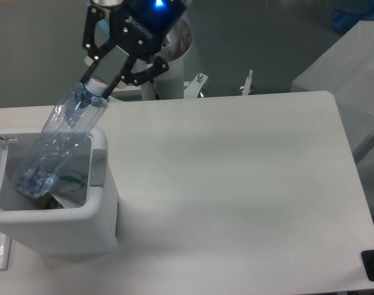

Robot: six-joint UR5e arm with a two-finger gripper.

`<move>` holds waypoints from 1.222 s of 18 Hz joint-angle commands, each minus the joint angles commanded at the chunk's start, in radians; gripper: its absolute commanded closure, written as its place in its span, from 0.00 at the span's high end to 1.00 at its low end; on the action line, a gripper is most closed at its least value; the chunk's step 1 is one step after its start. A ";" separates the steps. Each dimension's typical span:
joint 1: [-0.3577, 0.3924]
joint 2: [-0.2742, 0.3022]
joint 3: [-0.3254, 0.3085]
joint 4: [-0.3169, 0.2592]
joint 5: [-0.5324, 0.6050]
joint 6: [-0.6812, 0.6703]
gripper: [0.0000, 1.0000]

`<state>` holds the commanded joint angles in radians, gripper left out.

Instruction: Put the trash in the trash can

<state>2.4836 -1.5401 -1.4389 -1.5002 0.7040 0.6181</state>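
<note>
White table (236, 184), grey floor (39, 55)

The white boxy plastic bin (104, 212) at the counter's (248, 184) left edge has its mouth partly filled by the slanting clear plastic bottle (54, 138) and the crumpled white wrapper (70, 184), while the counter's right part lies open.
</note>
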 joint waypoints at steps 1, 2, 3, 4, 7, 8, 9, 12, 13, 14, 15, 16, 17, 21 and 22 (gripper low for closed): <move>-0.008 -0.002 0.000 0.000 0.015 0.002 0.00; -0.020 -0.005 0.000 0.000 0.032 0.002 0.00; -0.031 -0.009 0.002 0.003 0.049 0.006 0.00; -0.043 -0.020 0.002 0.018 0.064 0.017 0.00; -0.087 -0.049 0.002 0.084 0.124 0.020 0.04; -0.103 -0.060 0.003 0.090 0.146 0.020 0.04; -0.120 -0.069 0.002 0.092 0.161 0.020 0.12; -0.143 -0.083 -0.003 0.094 0.172 0.020 0.97; -0.144 -0.084 -0.002 0.094 0.176 0.020 1.00; -0.144 -0.083 0.000 0.095 0.177 0.020 1.00; -0.144 -0.083 0.000 0.100 0.177 0.020 1.00; -0.143 -0.081 -0.002 0.109 0.178 0.022 1.00; -0.143 -0.080 -0.003 0.120 0.178 0.022 1.00; -0.115 -0.080 -0.002 0.126 0.233 0.070 1.00; -0.089 -0.077 -0.003 0.126 0.268 0.107 1.00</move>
<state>2.3943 -1.6168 -1.4419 -1.3744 0.9722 0.7252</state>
